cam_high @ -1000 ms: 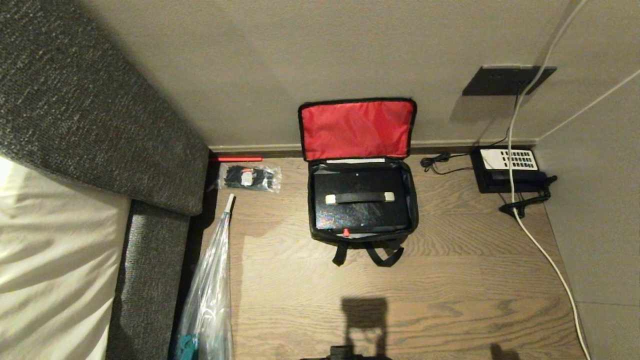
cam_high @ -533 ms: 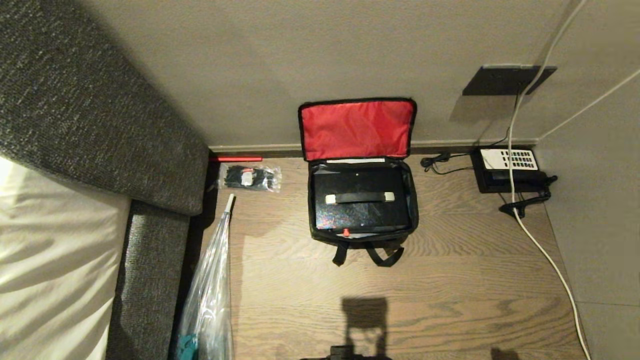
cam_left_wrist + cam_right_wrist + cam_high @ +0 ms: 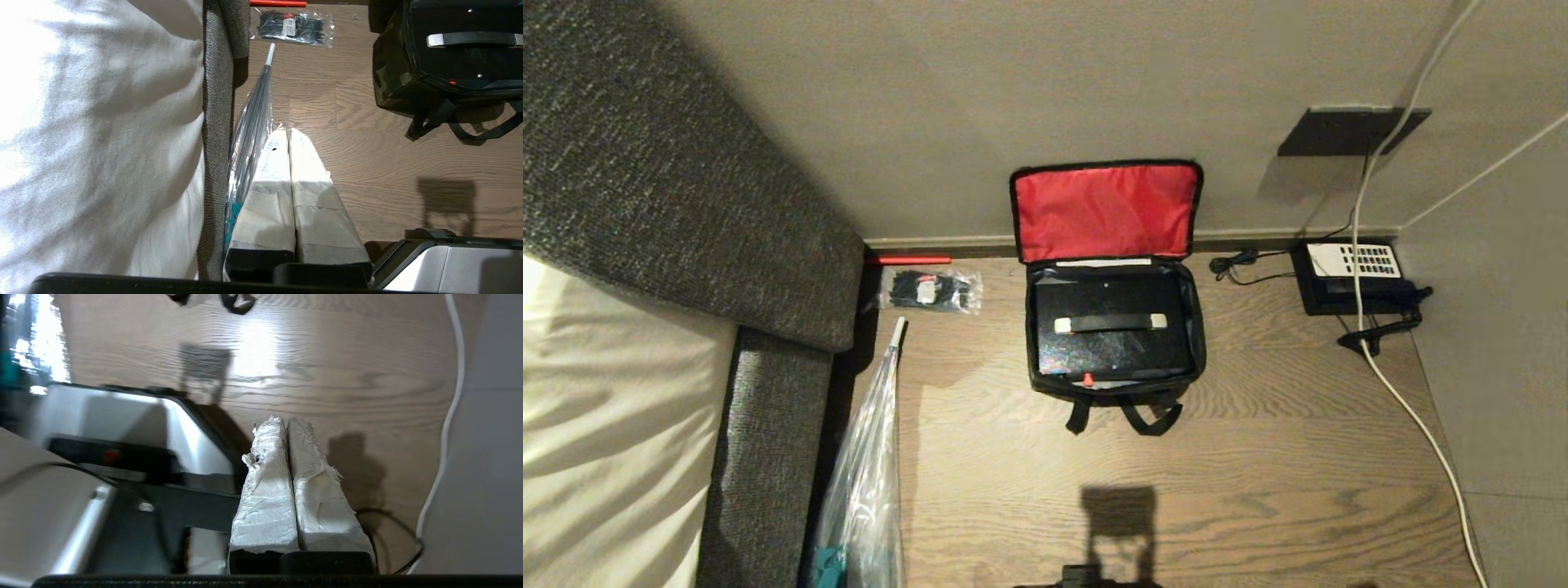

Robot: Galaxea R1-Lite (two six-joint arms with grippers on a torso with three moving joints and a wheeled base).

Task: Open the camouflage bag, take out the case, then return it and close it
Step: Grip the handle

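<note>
Camouflage fabric wraps the bag (image 3: 1116, 384), which sits on the wooden floor (image 3: 1258, 457) against the far wall, midway between the sofa (image 3: 768, 392) and the telephone (image 3: 1352, 273). Its red-lined lid (image 3: 1107, 211) is thrown back and leans on the wall, so the opening step looks done. Inside, filling nearly the whole cavity, lies the case (image 3: 1111, 347) — flat, with its handle (image 3: 1110, 323) on top and a small red button (image 3: 1087, 380) at the near edge.

Left tool (image 3: 289, 134) hangs low beside the sofa, its wrapped fingers pressed together with nothing between them. Right tool (image 3: 286, 422) is also pressed together and empty, above bare floor near the white cable (image 3: 449, 416), well short of the bag.

By the look of it the case is rigid and probably weighty, with a glossy shell that offers little grip; the fit in the bag is snug, so soft walls may drag on it as it rises. The handle is the obvious hold — taken near its middle so the case lifts level rather than tipping. The bag itself is soft and light and may lift along with the case unless something steadies it.
</note>
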